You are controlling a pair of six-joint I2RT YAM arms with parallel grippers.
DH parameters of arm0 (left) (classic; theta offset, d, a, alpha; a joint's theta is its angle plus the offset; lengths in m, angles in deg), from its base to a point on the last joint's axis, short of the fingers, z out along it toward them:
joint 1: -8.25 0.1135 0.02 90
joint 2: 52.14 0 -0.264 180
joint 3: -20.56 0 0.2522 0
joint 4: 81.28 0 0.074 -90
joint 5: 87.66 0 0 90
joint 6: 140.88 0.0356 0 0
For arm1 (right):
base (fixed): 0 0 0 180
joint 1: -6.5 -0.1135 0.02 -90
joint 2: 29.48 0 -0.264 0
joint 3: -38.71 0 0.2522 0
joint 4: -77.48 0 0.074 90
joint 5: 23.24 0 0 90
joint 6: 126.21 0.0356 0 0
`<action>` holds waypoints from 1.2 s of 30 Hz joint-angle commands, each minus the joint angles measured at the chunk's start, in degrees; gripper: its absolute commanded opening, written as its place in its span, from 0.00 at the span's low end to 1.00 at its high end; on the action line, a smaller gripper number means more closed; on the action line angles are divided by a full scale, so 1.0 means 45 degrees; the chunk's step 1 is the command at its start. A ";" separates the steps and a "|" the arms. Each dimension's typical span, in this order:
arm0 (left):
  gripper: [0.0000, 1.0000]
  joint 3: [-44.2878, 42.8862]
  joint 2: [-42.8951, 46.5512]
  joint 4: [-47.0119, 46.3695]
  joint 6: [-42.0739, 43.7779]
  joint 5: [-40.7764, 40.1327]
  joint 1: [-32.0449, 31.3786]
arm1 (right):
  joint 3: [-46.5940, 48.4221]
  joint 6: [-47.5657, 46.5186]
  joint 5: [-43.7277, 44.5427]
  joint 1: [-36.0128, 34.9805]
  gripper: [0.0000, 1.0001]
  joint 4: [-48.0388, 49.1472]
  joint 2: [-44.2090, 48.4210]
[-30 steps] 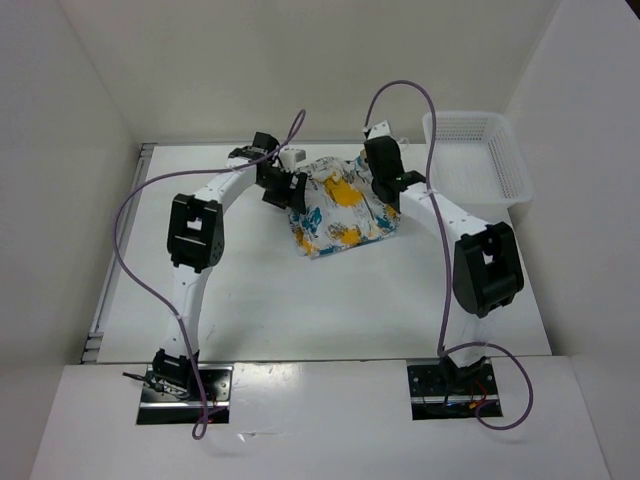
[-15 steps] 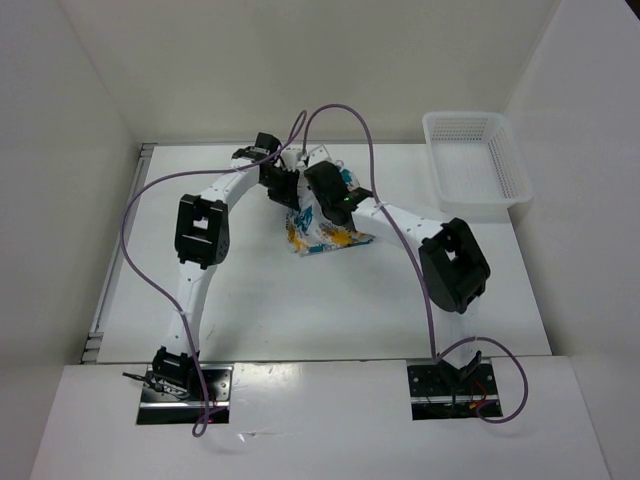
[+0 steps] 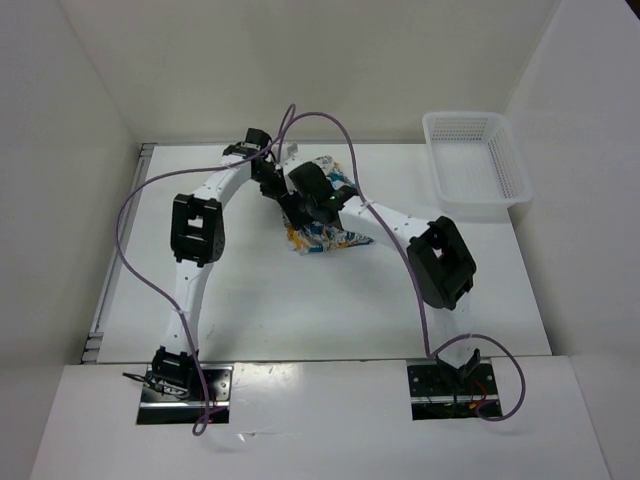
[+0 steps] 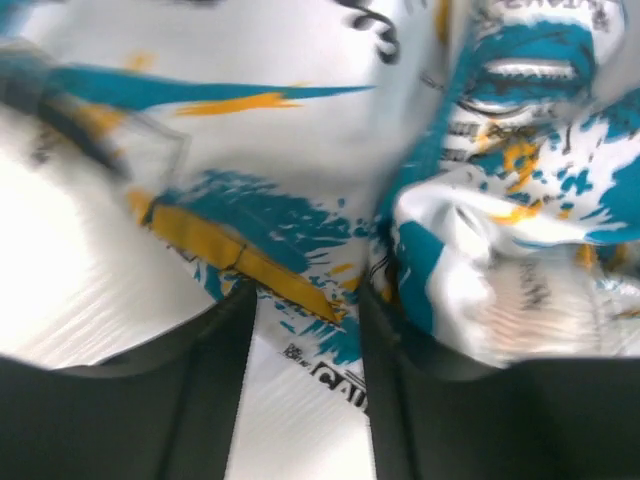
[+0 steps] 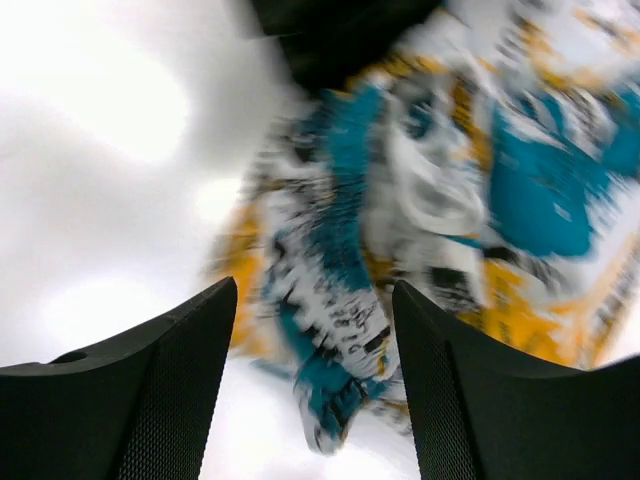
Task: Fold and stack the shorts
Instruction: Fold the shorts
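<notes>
shorts: the soft white fabric shorts with the teal, yellow-orange and black tropical print (image 3: 328,232) lie bunched on the white table (image 3: 300,310), toward its far middle. they sit under both wrists, well apart from the white perforated plastic basket (image 3: 470,165) at the far right.
left gripper: on the left gripper (image 4: 305,310) we see the dark fingers (image 4: 215,400) partly apart, with a strip of printed cloth showing in the gap. we cannot tell whether they pinch it or only hover over it.
right gripper: the right gripper (image 5: 312,300) has its jaws wide apart and holds nothing. crumpled cloth lies just beyond the tips, and the view is blurred.
done so far: we judge a fold is under way, since the cloth is gathered into a narrow heap, but it is lumpy and not a flat packet.
left to do: we judge the shorts need flattening and squaring, then stacking. we see no pile to stack them on.
</notes>
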 commanded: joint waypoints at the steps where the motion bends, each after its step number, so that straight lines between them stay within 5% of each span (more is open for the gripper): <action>1: 0.55 -0.0290 0.0362 0.0339 0.0124 -0.1414 0.0920 | 0.1446 -0.1207 -0.4873 -0.0443 0.70 -0.0452 0.1918; 5: 0.68 -0.0717 0.0813 0.0593 0.0124 -0.1747 0.1253 | 0.1334 -0.1444 -0.6391 -0.0560 0.70 -0.1157 0.2778; 12: 0.85 -0.0955 0.2374 0.1141 0.0124 -0.0402 0.1390 | -0.2083 -0.1309 -0.3424 0.0765 0.61 -0.0066 0.4186; 16: 0.91 -0.0606 0.2688 0.1511 0.0124 0.0888 0.1059 | -0.3959 -0.2576 -0.2233 0.1431 0.64 0.1087 0.4305; 20: 0.97 0.0177 0.2688 0.1512 0.0124 0.0249 0.0123 | -0.4837 -0.2735 -0.2620 0.2112 0.72 0.1363 0.4033; 30: 0.93 0.0647 0.2121 0.1512 0.0124 -0.1415 0.0120 | -0.6403 -0.2618 -0.2153 0.3657 0.79 0.2611 0.3778; 33: 0.84 0.0783 0.2005 0.1512 0.0124 -0.1299 0.0003 | -0.6403 -0.2189 -0.2229 0.4127 0.79 0.2904 0.3232; 36: 0.60 0.0783 0.1732 0.1512 0.0124 -0.0929 0.0003 | -0.6287 -0.2305 -0.2659 0.4127 0.79 0.3178 0.2588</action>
